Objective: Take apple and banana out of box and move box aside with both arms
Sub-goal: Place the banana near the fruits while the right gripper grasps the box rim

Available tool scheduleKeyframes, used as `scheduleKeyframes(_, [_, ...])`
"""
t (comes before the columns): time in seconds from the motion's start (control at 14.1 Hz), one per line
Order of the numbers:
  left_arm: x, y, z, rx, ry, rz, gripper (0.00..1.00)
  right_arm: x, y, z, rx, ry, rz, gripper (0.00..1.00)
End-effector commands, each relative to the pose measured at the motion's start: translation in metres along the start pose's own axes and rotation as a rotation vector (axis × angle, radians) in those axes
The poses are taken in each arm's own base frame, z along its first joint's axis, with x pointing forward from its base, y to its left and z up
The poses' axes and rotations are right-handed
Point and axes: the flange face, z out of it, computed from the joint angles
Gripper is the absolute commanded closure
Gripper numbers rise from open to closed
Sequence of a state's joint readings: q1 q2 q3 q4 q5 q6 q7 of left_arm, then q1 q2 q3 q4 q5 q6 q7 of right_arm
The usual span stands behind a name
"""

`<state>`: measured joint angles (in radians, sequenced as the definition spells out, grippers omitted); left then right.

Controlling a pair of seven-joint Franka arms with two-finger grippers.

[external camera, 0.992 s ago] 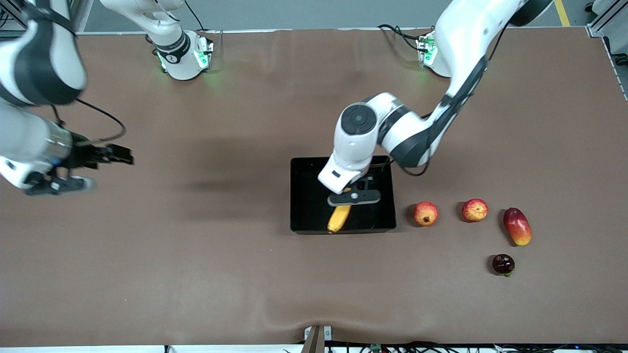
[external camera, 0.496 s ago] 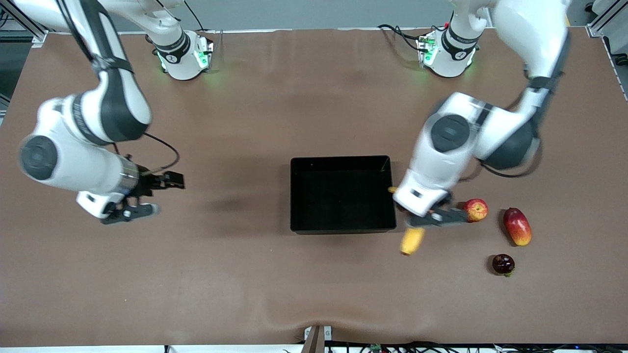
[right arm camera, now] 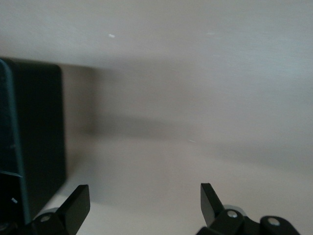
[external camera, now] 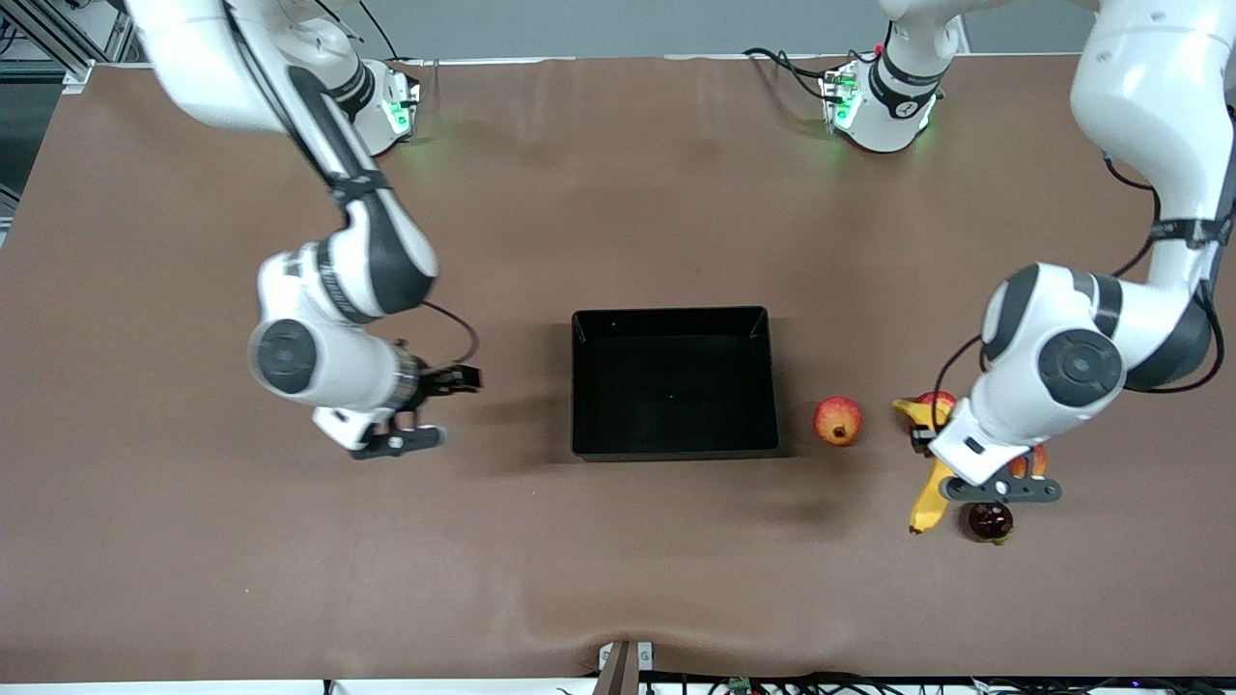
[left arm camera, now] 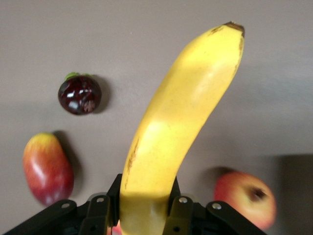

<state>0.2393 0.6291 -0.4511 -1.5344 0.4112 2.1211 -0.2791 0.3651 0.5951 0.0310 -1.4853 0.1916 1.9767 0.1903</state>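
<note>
The black box (external camera: 673,314) sits mid-table and is empty. My left gripper (external camera: 944,454) is shut on the yellow banana (external camera: 929,502) and holds it over the loose fruits toward the left arm's end of the table. In the left wrist view the banana (left arm camera: 181,122) juts out from between the shut fingers of the left gripper (left arm camera: 144,210). A streaked apple (external camera: 935,398) is mostly hidden under that arm. My right gripper (external camera: 410,415) is open and empty over bare table beside the box, toward the right arm's end. The right wrist view shows the right gripper (right arm camera: 143,200) and the box's wall (right arm camera: 34,137).
A round red-orange fruit (external camera: 837,421) lies beside the box, also in the left wrist view (left arm camera: 244,198). A dark plum (external camera: 990,521) (left arm camera: 79,94) lies by the banana's tip. A red-yellow mango (left arm camera: 47,166) lies near it, mostly hidden under the left gripper in the front view.
My left gripper has carried the banana out of the box toward the left arm's end, over the loose fruits. My right arm has swung in toward the box.
</note>
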Motion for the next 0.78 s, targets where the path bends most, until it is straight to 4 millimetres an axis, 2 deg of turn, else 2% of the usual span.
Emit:
scheduleKeyframes(0.0, [0.013, 0.005, 0.037, -0.049, 0.044, 0.016, 1.0, 0.007, -0.059, 0.017, 0.007, 0.032, 0.075, 0.0])
scheduleKeyframes(0.07, [0.018, 0.006, 0.048, -0.063, 0.051, 0.013, 1.0, 0.0, -0.084, 0.023, 0.011, 0.058, 0.052, 0.0])
scheduleKeyframes(0.14, [0.021, 0.007, 0.062, -0.074, 0.047, 0.015, 1.0, -0.005, -0.098, 0.028, 0.009, 0.062, 0.033, 0.0])
scheduleKeyframes(0.28, [0.02, 0.011, 0.084, -0.091, 0.047, 0.025, 1.0, -0.011, -0.113, 0.045, 0.001, 0.045, 0.038, 0.0])
scheduleKeyframes(0.5, [0.015, 0.012, 0.107, -0.102, 0.02, 0.028, 0.98, -0.015, -0.12, 0.082, -0.019, 0.016, 0.043, 0.0])
scheduleKeyframes(0.57, [0.014, 0.012, 0.109, -0.101, 0.017, 0.028, 0.87, -0.017, -0.115, 0.097, -0.021, 0.016, 0.049, 0.0])
scheduleKeyframes(0.64, [0.011, 0.01, 0.113, -0.096, 0.009, 0.027, 0.68, -0.02, -0.111, 0.109, -0.017, 0.03, 0.055, 0.0])
scheduleKeyframes(0.71, [0.01, 0.005, 0.116, -0.086, 0.002, 0.021, 0.48, -0.026, -0.12, 0.118, -0.018, 0.032, 0.046, 0.0])
